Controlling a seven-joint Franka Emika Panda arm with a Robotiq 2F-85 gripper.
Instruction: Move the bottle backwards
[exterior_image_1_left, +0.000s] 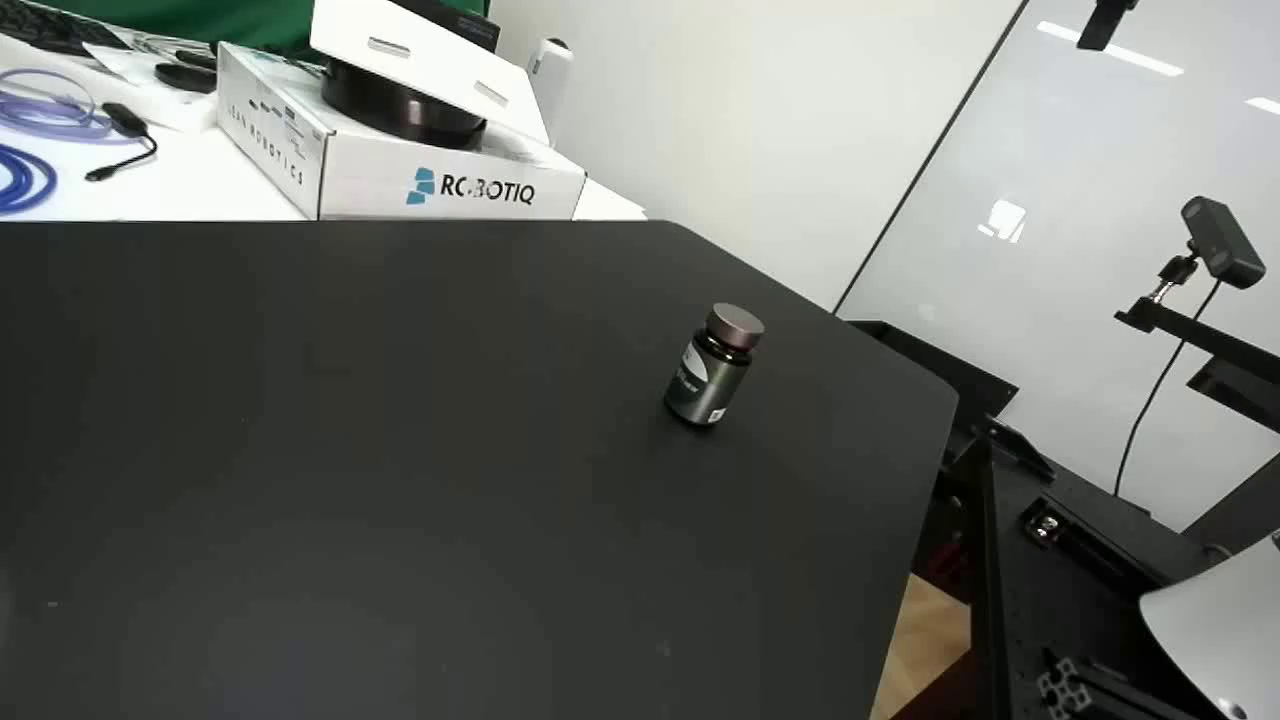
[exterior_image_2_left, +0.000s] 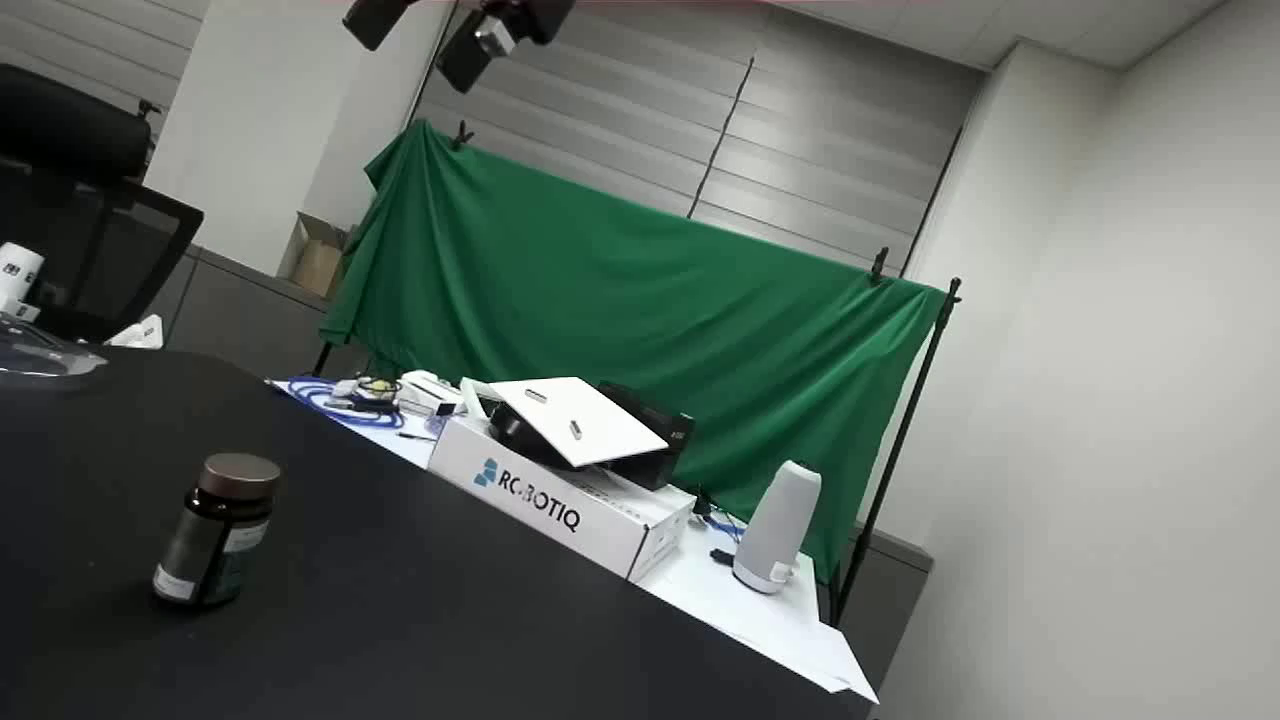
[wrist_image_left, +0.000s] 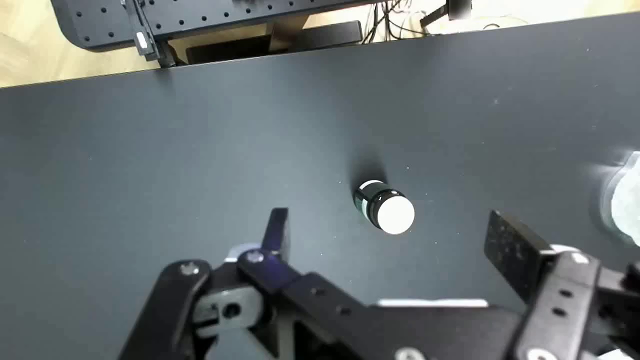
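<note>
The small dark bottle (exterior_image_1_left: 708, 366) with a brownish-grey cap stands upright on the black table (exterior_image_1_left: 400, 450). It also shows at the left in an exterior view (exterior_image_2_left: 217, 535). In the wrist view, the bottle (wrist_image_left: 382, 205) is seen from above, its cap glaring white. My gripper (wrist_image_left: 387, 222) is open and empty, its two fingers wide apart on either side of the bottle's place in the picture. The fingers (exterior_image_2_left: 418, 45) hang high above the table at the top edge of an exterior view. One fingertip (exterior_image_1_left: 1100, 28) shows at the top right in an exterior view.
A white Robotiq box (exterior_image_1_left: 450, 180) stands beyond the table's far edge, with cables near it. A clear plastic item (wrist_image_left: 625, 195) lies at the table's right in the wrist view. A camera on a bracket (exterior_image_1_left: 1222, 243) stands past the table's side.
</note>
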